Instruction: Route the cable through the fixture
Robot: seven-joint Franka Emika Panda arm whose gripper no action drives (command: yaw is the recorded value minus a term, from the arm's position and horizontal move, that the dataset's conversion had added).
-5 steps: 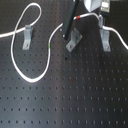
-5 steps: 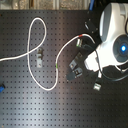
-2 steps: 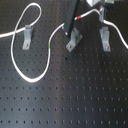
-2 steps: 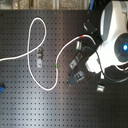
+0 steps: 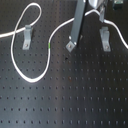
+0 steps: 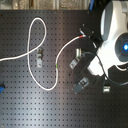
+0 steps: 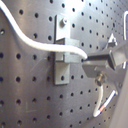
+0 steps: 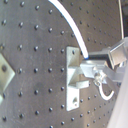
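Observation:
The white cable point(image 5: 59, 28) comes in from the first exterior view's left, loops around the left fixture point(image 5: 27, 36), sweeps down and rises past its green band point(image 5: 50, 46) to my gripper point(image 5: 71, 42). The gripper is shut on the cable, with its fingertips right beside the right fixture. In the first wrist view the cable point(image 7: 30, 41) crosses the front of that fixture point(image 7: 61, 72) into the fingers point(image 7: 102, 59), and the red band point(image 7: 102, 110) hangs past them. In the second wrist view the cable point(image 8: 72, 25) runs through the gripper point(image 8: 91, 62) beside the fixture point(image 8: 74, 90).
A third fixture point(image 5: 104, 38) stands in the first exterior view's middle, with the cable trailing past it. The black perforated board point(image 5: 75, 100) carries everything. The white robot body point(image 6: 116, 40) fills the second exterior view's right; the green band point(image 6: 59, 65) and red band point(image 6: 81, 36) show there.
The gripper has risen slightly from the board next to the right fixture, still holding the cable. The cable's loop on the left has not moved.

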